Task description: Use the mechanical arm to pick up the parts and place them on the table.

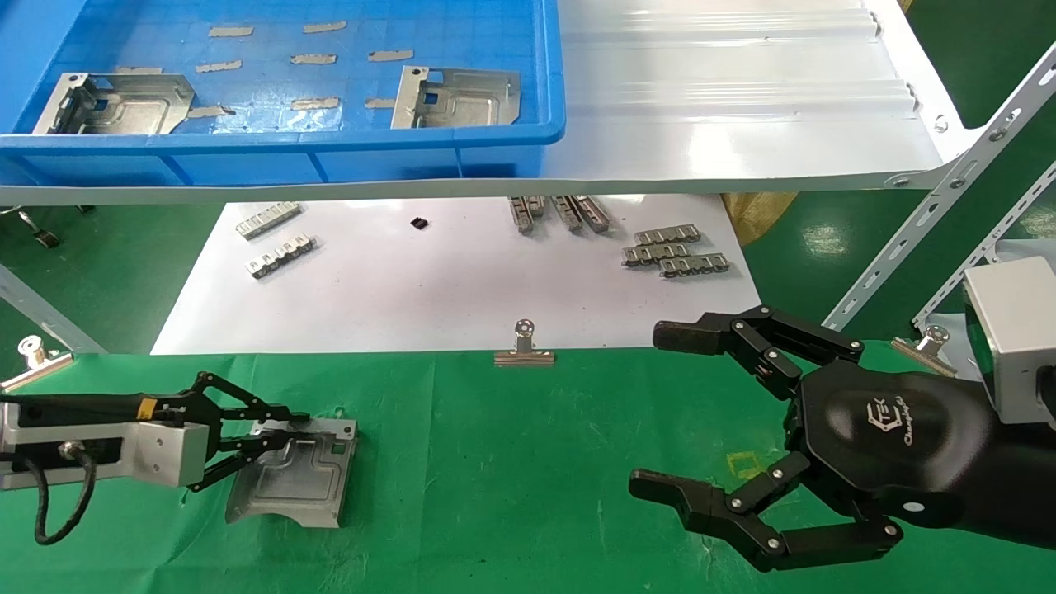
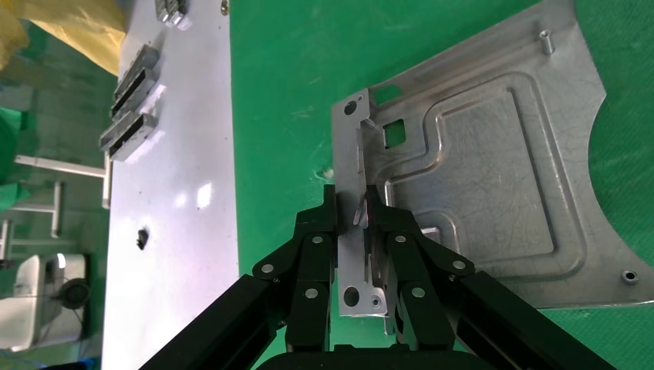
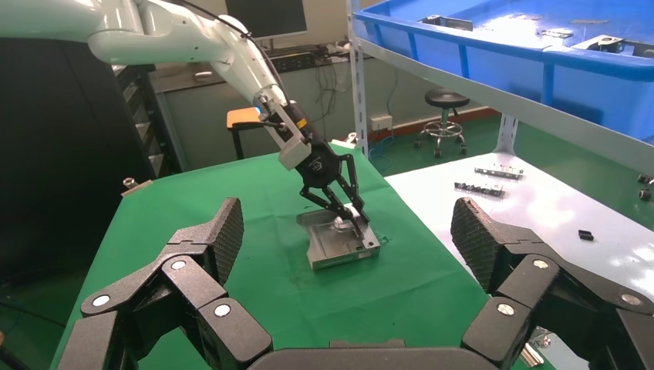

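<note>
**Left gripper clamped on a plate lying on the green table**

Gripping the raised flange along one edge of a plate (image 1: 293, 478), the left gripper (image 1: 276, 429) is pinching thin sheet metal between its closed fingers (image 2: 324, 254) — the wrist view is showing the tab squeezed tight. The plate is resting flat on the table (image 1: 528, 495), its body spreading away from the flange and its concave edge on the far side from the gripper. So the next move is turning on one thing: the fingers only need parting and drawing back along the arm's own line.

The plate is silvery, stamped, with stepped embossing and a square cutout (stiff, slick). Two more plates (image 1: 458, 97) are lying in the blue bin (image 1: 330, 148) above. The right gripper (image 1: 660, 408) is hanging spread wide, near the table's right side.
</note>
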Robot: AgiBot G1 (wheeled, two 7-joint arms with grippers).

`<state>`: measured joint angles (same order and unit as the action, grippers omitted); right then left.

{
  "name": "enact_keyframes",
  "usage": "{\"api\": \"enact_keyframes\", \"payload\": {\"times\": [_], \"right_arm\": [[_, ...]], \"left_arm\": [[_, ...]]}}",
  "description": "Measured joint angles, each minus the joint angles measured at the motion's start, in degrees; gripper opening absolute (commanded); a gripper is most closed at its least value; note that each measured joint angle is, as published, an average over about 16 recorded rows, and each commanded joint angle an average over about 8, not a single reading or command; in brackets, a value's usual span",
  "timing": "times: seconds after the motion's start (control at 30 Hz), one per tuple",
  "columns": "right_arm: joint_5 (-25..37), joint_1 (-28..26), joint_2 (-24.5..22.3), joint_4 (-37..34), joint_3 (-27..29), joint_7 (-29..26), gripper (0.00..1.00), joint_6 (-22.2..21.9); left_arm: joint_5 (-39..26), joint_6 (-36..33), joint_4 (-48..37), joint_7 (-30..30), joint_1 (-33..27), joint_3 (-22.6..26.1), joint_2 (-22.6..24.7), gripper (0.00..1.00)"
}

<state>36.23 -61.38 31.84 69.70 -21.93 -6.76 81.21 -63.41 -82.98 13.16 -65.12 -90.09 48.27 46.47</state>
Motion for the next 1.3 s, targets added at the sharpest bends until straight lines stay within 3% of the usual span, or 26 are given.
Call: {"api": "enact_keyframes", "payload": {"times": [0.3,0.77,1.03,1.3], "right_arm": [[0.0,0.0,0.0,0.0,0.0,0.0,1.00,0.0],[0.0,0.0,0.0,0.0,0.0,0.0,1.00,0.0],[0.0,0.0,0.0,0.0,0.0,0.0,1.00,0.0],[0.0,0.0,0.0,0.0,0.0,0.0,1.00,0.0]], "left_arm": [[-0.6,-4.4,-3.6,5.6,-2.7,0.8,1.1,1.00],[7.1,-8.3,-10.4,28.1,-2.0,-2.8,1.4,1.00],[9.3,-8.2,-10.3,32.1,-0.5,-4.3,1.2,1.00],[10.1,-7.7,-4.6,35.1,1.7,-6.4,0.2,1.00]]}}
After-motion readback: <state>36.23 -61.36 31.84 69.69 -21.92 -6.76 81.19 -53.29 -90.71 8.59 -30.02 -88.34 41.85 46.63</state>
